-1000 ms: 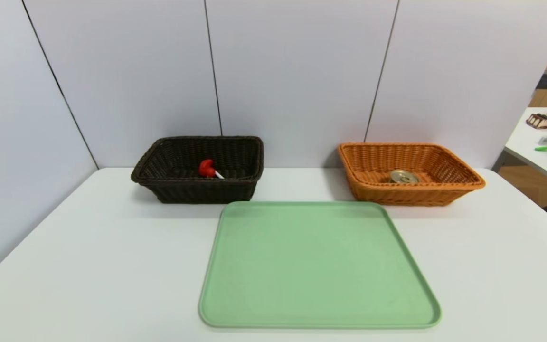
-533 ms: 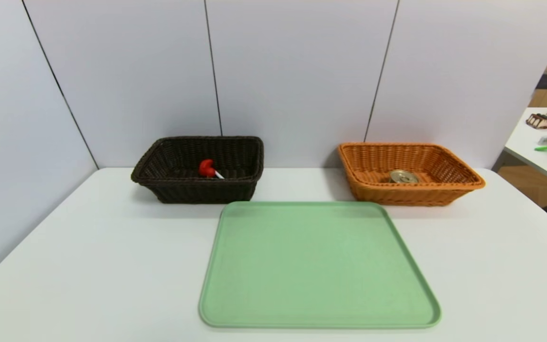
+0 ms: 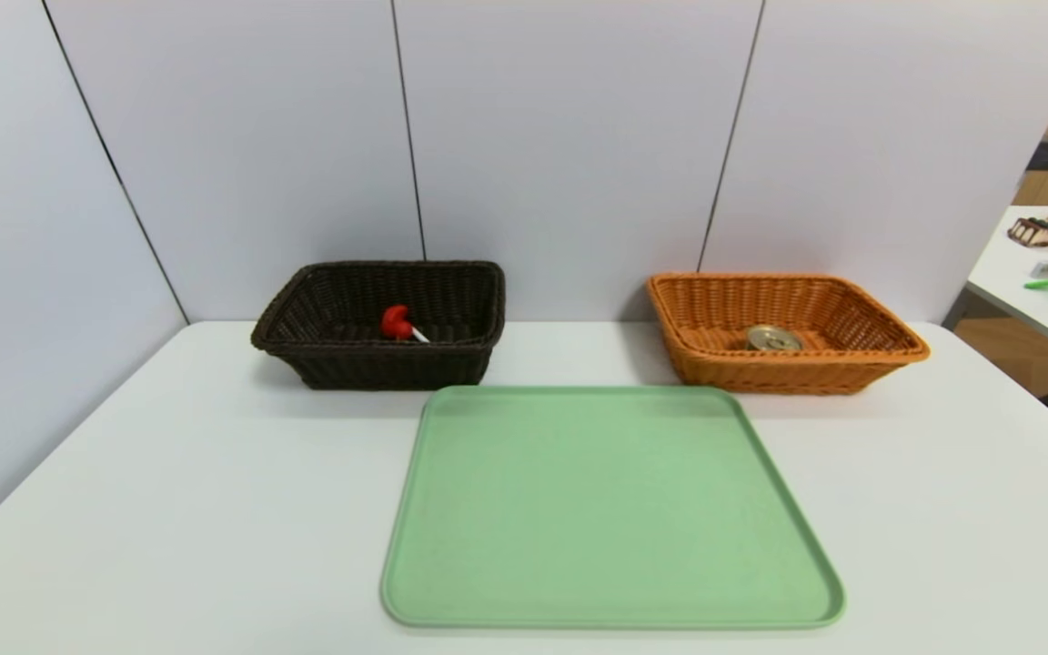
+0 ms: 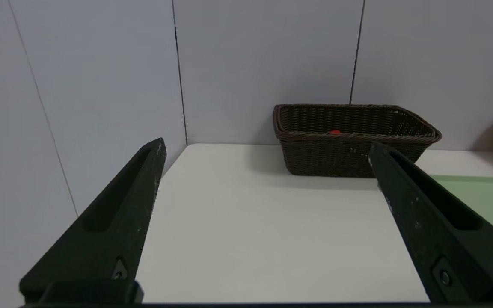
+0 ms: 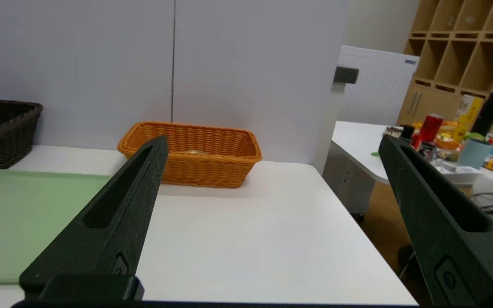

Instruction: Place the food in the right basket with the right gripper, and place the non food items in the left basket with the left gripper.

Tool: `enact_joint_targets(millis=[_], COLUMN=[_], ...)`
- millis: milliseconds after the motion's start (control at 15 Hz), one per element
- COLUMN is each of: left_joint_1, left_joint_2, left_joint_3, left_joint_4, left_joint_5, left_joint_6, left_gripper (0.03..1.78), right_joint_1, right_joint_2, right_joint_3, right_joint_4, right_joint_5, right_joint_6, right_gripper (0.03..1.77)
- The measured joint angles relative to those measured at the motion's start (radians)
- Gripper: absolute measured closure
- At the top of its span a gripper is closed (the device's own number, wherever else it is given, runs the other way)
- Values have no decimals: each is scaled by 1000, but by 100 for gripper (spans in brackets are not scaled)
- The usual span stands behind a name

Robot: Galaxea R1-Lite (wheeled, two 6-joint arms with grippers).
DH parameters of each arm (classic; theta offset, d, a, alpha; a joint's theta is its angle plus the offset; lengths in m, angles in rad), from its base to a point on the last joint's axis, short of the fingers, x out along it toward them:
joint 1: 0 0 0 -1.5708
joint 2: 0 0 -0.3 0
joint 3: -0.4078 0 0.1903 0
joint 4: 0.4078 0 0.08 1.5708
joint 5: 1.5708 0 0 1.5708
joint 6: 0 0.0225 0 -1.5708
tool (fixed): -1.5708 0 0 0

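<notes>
Nearest, in the lower centre of the head view, a green tray point(image 3: 610, 509) lies bare on the white table point(image 3: 169, 509); nothing is left on it to be sorted. Neither arm is seen in the head view. In the left wrist view the left gripper point(image 4: 265, 147) is seen with its jaws spread wide and nothing between them, held above the table short of the baskets. In the right wrist view the right gripper point(image 5: 272, 143) is likewise spread wide and empty, above the table's right part.

Farther back, at centre left of the head view, the dark basket point(image 3: 324, 364) is set against the wall panels; the red duck point(image 3: 395, 321) and the white pen point(image 3: 419, 336) are seen inside it, touching or nearly so. At centre right, well apart from it, the orange basket point(image 3: 888, 355) is set with the can point(image 3: 773, 338) lying inside, gold lid up.

The sorting is judged complete, and the step in hand is judged to be parking the arms. It is done well if both grippers are kept clear of the basket rims and the tray edge, so that nothing is nudged, and if the jaws are left spread. On the far right a second table point(image 3: 1015, 273) with clutter is seen; it is best left alone.
</notes>
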Motion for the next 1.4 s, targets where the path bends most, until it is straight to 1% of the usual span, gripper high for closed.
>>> enact_joint_targets(millis=[133, 267, 400, 600, 733, 800, 867, 1000, 1267, 1333, 1400], left_joint_1=[0, 0, 0, 0, 0, 0, 0, 0, 0, 0, 0], left_joint_2=[0, 0, 0, 0, 0, 0, 0, 0, 0, 0, 0], left_joint_3=[44, 91, 142, 165, 168, 168, 168, 169, 169, 169, 169], left_joint_4=[-74, -121, -150, -119, -86, -63, -36, 14, 112, 126, 144], left_joint_5=[0, -2, -4, -12, -27, -34, -47, -70, -80, -82, -85], left_joint_6=[19, 23, 48, 57, 54, 53, 52, 50, 46, 46, 44], left_gripper=[12, 12, 12, 12, 12, 12, 12, 12, 12, 12, 12], right_joint_1=[0, 0, 0, 1, 1, 1, 1, 1, 1, 1, 1], right_joint_2=[-1, -1, -1, -1, -1, -1, -1, -1, -1, -1, 0], right_joint_3=[56, 136, 246, 411, 493, 509, 518, 524, 526, 526, 526], right_joint_4=[-87, -194, -326, -531, -624, -630, -599, -506, -286, -247, -241], right_joint_5=[45, 53, 55, 70, 87, 89, 89, 89, 91, 96, 111], right_joint_6=[-25, -55, -73, -106, -135, -136, -134, -131, -109, -106, -104], right_gripper=[10, 10, 10, 10, 10, 10, 10, 10, 10, 10, 10])
